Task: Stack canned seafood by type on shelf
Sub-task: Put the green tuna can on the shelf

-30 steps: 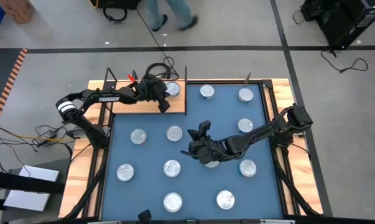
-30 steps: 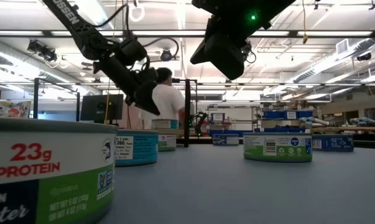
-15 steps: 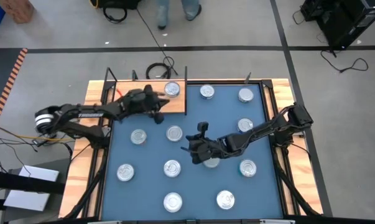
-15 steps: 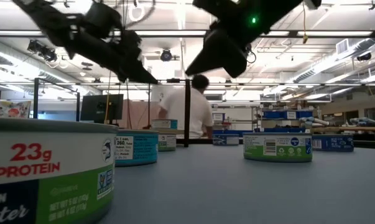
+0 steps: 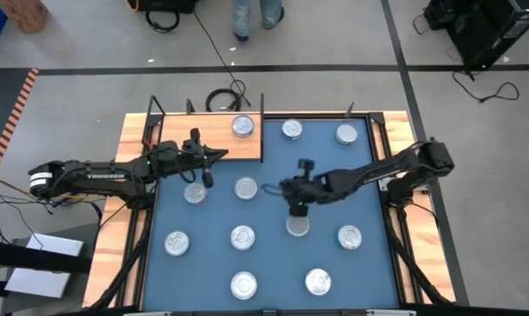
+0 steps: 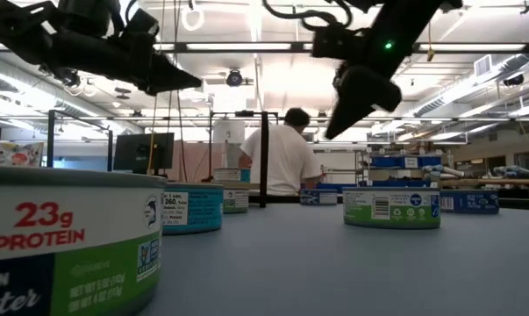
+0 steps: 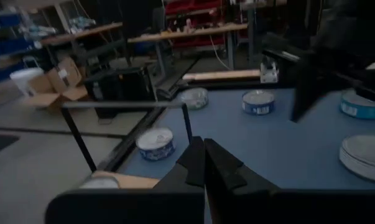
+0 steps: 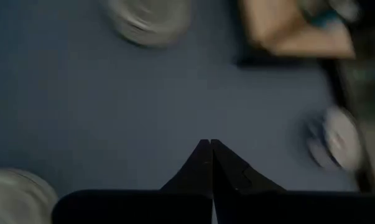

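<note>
1. Silver round metal tins [image 5: 243, 236] with shiny lids lie scattered, well apart from one another, over the large blue mat [image 5: 369, 263] that covers the wooden tabletop [image 5: 133, 132].
2. One more silver tin [image 5: 242, 126] sits alone on the light-brown rectangular wooden shelf [image 5: 172, 136] with thin black uprights, at the mat's far left corner.
3. From table height, the nearest tin [image 6: 71, 239] shows a white, green and dark label reading "23g PROTEIN", and a teal-labelled tin [image 6: 192, 207] stands farther back.
4. Left claw [image 5: 220, 155], its fingers [image 7: 203, 163] pressed together and holding nothing, hangs just over the shelf's near edge, raised above the surface.
5. Right claw [image 5: 268, 187], also pressed together and empty, hovers above the middle of the mat, just beside a tin [image 5: 246, 188] and near another tin [image 5: 296, 226] below its arm.
6. Beyond the tabletop a person in a white shirt [image 6: 280, 162] stands with their back to the camera.
</note>
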Robot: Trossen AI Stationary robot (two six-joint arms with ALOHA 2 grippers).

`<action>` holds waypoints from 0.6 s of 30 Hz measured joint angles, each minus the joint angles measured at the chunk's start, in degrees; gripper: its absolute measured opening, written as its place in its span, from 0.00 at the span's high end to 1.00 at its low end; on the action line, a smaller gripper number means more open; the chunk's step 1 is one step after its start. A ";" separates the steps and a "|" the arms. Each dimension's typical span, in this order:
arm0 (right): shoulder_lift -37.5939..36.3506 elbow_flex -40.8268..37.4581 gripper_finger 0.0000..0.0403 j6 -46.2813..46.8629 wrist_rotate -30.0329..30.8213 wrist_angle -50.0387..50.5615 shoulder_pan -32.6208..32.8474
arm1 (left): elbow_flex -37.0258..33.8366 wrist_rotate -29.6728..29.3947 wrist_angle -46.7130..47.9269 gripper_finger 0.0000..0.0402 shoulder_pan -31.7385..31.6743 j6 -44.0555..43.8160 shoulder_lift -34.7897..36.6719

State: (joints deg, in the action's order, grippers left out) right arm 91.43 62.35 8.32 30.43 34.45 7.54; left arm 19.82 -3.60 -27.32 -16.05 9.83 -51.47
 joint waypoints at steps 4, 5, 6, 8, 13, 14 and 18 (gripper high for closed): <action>-5.87 0.00 0.99 7.95 2.11 10.22 -5.31 | 0.02 0.09 -2.07 1.00 0.04 0.88 0.07; -7.01 0.00 0.99 10.14 2.38 12.26 -7.06 | 0.02 0.17 -2.17 1.00 0.04 1.24 0.07; -8.06 0.00 0.98 12.24 2.69 14.09 -8.95 | 0.02 0.17 -2.28 1.00 0.04 1.48 0.07; -9.77 0.00 0.96 15.32 2.90 16.51 -13.03 | 0.02 0.17 -2.64 1.00 0.04 1.57 0.07; -10.23 0.00 0.90 17.07 2.89 18.76 -23.05 | 0.02 0.37 -2.57 1.00 0.04 1.60 0.07; -9.99 0.00 0.89 17.10 2.69 18.80 -24.93 | 0.02 0.68 -2.59 1.00 0.04 1.77 0.07; -7.50 0.00 0.85 19.09 0.33 19.15 -31.26 | 0.02 1.31 -2.53 1.00 0.04 1.84 0.07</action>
State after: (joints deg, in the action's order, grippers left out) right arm 83.94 62.35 27.40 30.76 53.61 -23.72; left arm 19.84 -2.28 -29.85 -16.01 11.67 -51.40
